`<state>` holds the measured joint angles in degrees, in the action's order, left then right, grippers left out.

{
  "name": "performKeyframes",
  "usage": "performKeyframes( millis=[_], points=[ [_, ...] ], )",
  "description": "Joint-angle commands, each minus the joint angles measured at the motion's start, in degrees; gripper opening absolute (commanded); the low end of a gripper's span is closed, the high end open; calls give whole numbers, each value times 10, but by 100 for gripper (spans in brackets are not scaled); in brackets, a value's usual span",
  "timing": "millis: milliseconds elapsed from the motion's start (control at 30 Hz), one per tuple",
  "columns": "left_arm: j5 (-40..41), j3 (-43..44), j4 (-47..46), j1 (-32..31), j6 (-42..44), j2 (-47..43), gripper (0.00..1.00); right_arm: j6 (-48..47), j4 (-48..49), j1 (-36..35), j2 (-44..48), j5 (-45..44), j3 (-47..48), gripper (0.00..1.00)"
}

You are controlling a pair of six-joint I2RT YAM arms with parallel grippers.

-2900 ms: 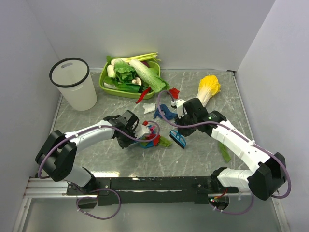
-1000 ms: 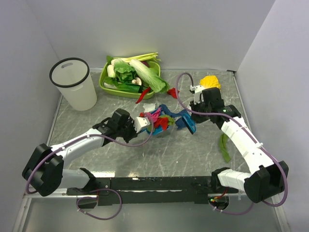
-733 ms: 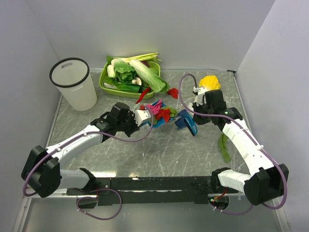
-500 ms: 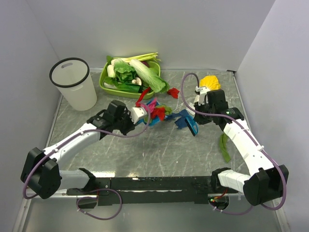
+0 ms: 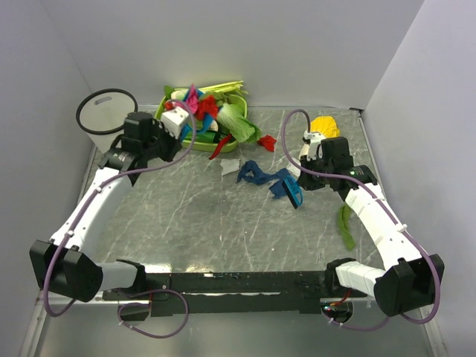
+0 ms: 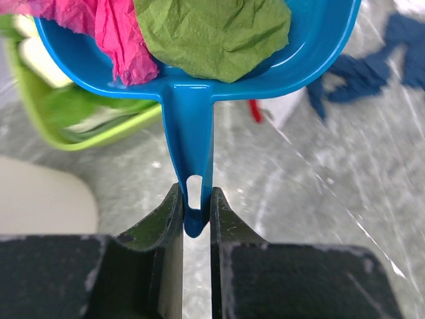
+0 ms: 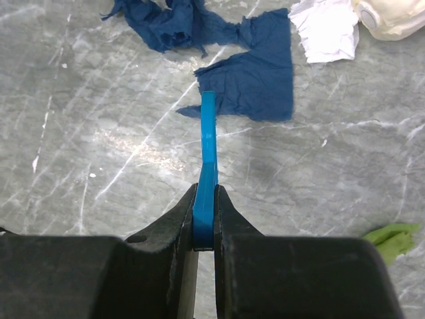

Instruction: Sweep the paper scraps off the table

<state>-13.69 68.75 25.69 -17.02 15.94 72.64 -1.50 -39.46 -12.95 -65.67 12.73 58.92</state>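
Observation:
A blue dustpan (image 6: 319,46) hangs in the air, its handle pinched in my shut left gripper (image 6: 196,206). Green (image 6: 212,30) and pink (image 6: 116,33) paper scraps fill it. From above, the loaded pan (image 5: 195,104) and left gripper (image 5: 172,121) hover over the tray's near-left corner. My right gripper (image 7: 206,212) is shut on a thin blue brush (image 7: 209,146), its tip at a dark blue scrap (image 7: 255,80). On the table (image 5: 186,216) lie dark blue scraps (image 5: 256,175), a white one (image 5: 230,164) and red ones (image 5: 266,141).
A white bin (image 5: 104,95) stands at the back left, partly behind my left arm. Beside it sits the lime-green tray (image 5: 242,100) of leafy vegetables. A yellow cabbage (image 5: 325,126) lies at the back right, a green leaf (image 5: 346,227) near the right wall.
My left arm has lifted the loaded dustpan off the middle of the table and carried it back and left, over the tray. The right arm holds almost still with the brush.

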Motion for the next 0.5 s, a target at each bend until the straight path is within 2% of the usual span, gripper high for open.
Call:
performKeyframes(
  millis=[0, 467],
  points=[
    [-3, 56, -1, 40, -21, -1, 1, 14, 22, 6, 6, 18, 14, 0],
    [33, 94, 15, 212, -15, -31, 1, 32, 25, 12, 2, 29, 11, 0]
  ],
)
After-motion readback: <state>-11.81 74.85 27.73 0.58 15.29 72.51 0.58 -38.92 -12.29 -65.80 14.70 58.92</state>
